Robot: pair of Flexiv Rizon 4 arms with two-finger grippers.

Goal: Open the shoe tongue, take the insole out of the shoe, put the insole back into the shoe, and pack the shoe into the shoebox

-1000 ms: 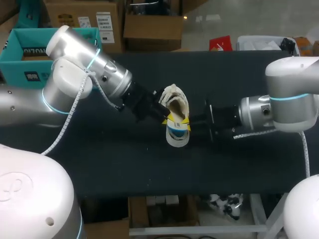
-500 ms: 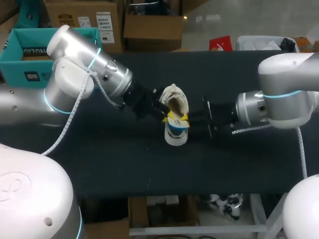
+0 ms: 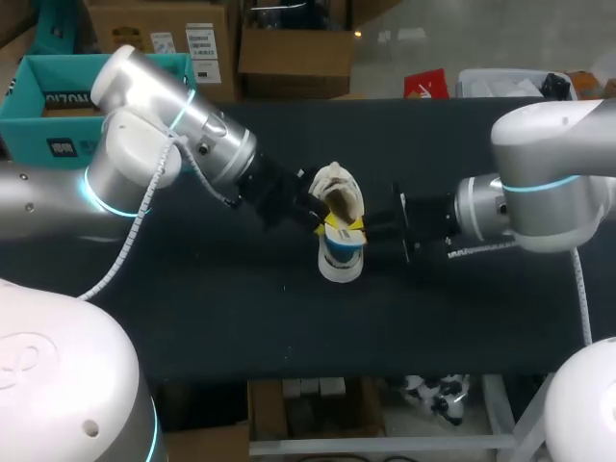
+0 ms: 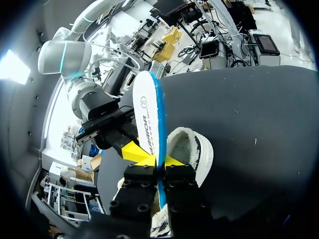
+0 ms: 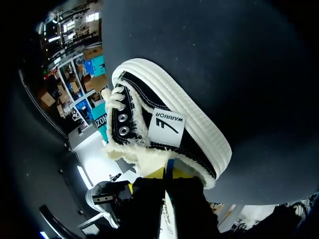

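The white insole (image 3: 342,258) with a blue edge stands out of the black, fleece-lined shoe (image 3: 337,197) at mid-table. My left gripper (image 3: 322,219) comes in from the left and is shut on the insole's end beside the shoe's opening. In the left wrist view the insole (image 4: 148,119) rises from between my left gripper (image 4: 160,162), with the shoe (image 4: 192,149) beside it. My right gripper (image 3: 369,229) comes in from the right. In the right wrist view my right gripper (image 5: 168,172) is shut on the insole's blue edge (image 5: 169,165), right at the collar of the shoe (image 5: 164,114).
The dark table (image 3: 462,318) has free room in front of and behind the shoe. A teal box (image 3: 58,106) sits at the far left, behind my left arm.
Both grippers, the shoe and the insole have hardly moved, and the right arm has moved a little to the left. Both grips are unchanged.
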